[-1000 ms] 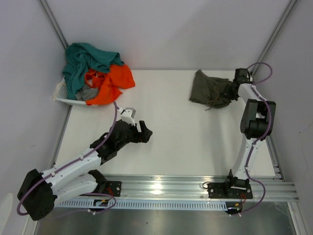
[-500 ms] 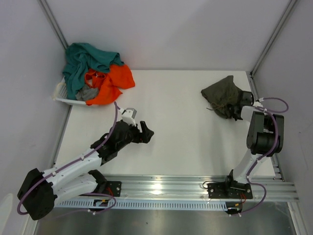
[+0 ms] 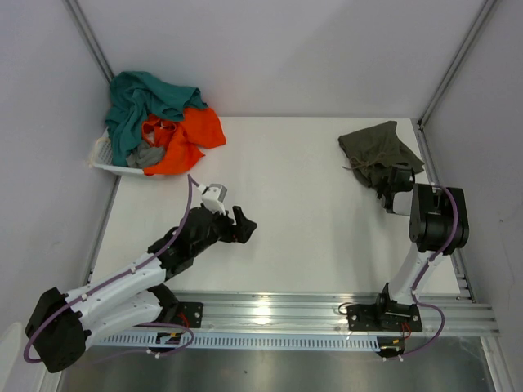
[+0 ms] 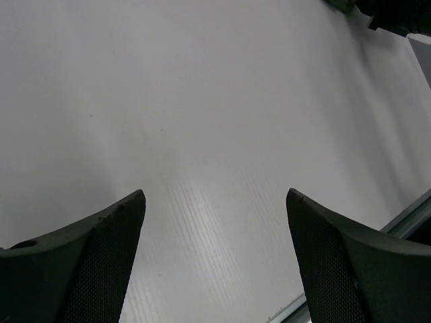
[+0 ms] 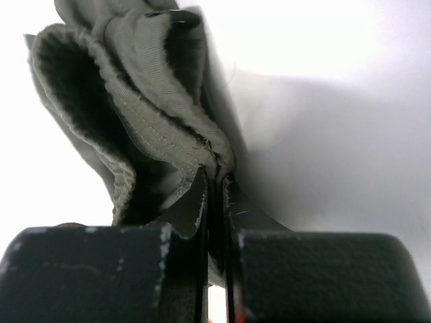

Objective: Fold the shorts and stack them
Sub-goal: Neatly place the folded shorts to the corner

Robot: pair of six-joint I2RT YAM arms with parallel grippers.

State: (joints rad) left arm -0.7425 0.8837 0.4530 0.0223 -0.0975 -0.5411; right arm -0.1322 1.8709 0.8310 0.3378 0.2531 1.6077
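The right gripper (image 5: 214, 176) is pinched tight on a bunched edge of the olive shorts (image 3: 377, 147). They are crumpled at the far right corner of the tabletop (image 3: 310, 229), trailing away from it toward the back wall. The left gripper (image 4: 215, 202) hangs wide and empty, well apart (the right arm is plainly nearer). I cannot tell waist from leg in the crumple. The other shorts (image 3: 163, 131) are heaped on the basket (image 3: 100, 160), only 1 rim edge showing.

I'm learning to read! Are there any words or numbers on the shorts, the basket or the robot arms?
None: no word, number or sign can be read in any view. The olive shorts, pile of shorts, white basket, left arm and right arm all look plain.
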